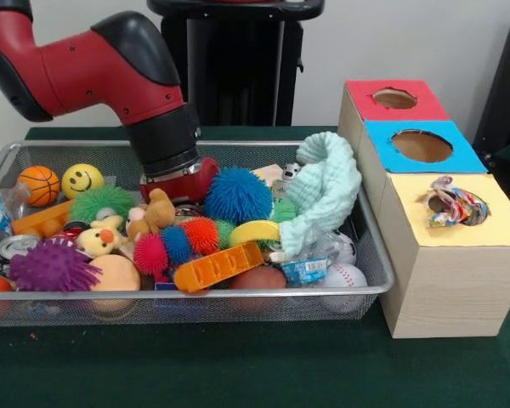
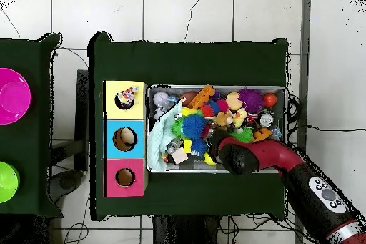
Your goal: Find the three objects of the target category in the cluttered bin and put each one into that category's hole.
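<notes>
One spiky blue ball point(image 1: 237, 194) at 3 o'clock of gripper point(image 1: 177, 183) | probably soft, light; pinch across its middle | jaws hidden, state unknown

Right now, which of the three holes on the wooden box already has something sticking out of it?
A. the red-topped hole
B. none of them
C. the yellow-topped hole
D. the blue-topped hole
C: a crumpled multicoloured wrapper-like item sits in the yellow-topped hole, while the blue-topped hole and red-topped hole show nothing poking out.
</notes>
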Available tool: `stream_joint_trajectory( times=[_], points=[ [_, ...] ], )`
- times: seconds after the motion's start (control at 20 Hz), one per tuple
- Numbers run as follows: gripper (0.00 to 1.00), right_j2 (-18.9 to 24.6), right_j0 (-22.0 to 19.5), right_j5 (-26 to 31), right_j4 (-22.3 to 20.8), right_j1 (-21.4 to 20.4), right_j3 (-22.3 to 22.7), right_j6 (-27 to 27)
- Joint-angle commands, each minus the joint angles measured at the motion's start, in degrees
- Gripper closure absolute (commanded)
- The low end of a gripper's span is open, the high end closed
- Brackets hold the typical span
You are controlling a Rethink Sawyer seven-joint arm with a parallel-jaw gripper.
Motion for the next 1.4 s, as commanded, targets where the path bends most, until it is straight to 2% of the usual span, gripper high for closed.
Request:
stream_joint_trajectory(
  times=[0.05, 0.25, 0.55, 0.75, 1.05, 1.4],
  points=[
    [0.00, 20.92, 0.68, 0.65, 8.09, 12.63, -4.66, -15.72],
    [0.00, 22.25, -0.80, 10.17, 12.90, 13.81, -4.76, -20.82],
    [0.00, 23.56, -4.21, 15.52, 15.19, 15.72, -3.43, -24.59],
    [0.00, 23.15, -4.88, 21.29, 17.53, 14.26, -4.76, -27.30],
    [0.00, 21.19, -4.24, 26.04, 19.12, 12.19, -6.83, -31.05],
    [0.00, 16.44, -0.04, 30.58, 18.68, 9.25, -10.49, -32.36]
  ],
)
